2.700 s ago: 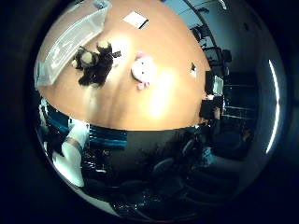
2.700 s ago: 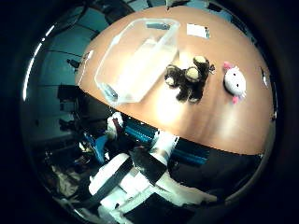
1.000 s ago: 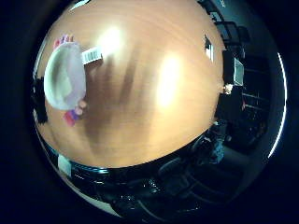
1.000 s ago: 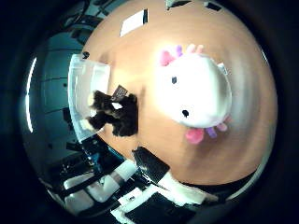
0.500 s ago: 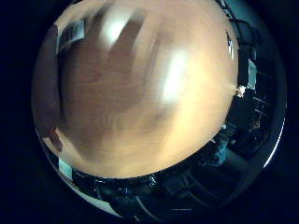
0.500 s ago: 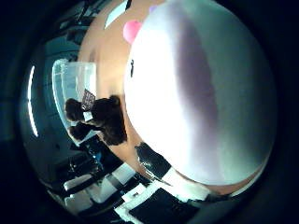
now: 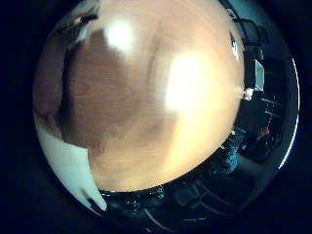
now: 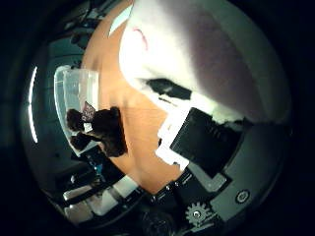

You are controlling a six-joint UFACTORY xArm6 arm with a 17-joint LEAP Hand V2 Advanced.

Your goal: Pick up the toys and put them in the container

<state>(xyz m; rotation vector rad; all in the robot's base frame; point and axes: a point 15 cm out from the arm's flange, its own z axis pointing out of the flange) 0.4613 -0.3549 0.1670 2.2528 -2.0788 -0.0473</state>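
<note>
One white and black hand [image 8: 206, 142] curls a finger against the big white plush toy [image 8: 206, 54] on the round wooden table [image 7: 161, 97].

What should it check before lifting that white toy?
1. White toy close under the palm: ok, it fills much of the thumb-side view.
2. Fingers curled round the toy: cannot tell; one black and white part lies beside it.
3. Brown toy out of the way: ok, it lies apart, by the container.
4. Container ready: ok, it stands on the table beyond the brown toy.
5. Table beside the toy bare: ok in the little-finger view, which shows only wood and shadow.
</note>
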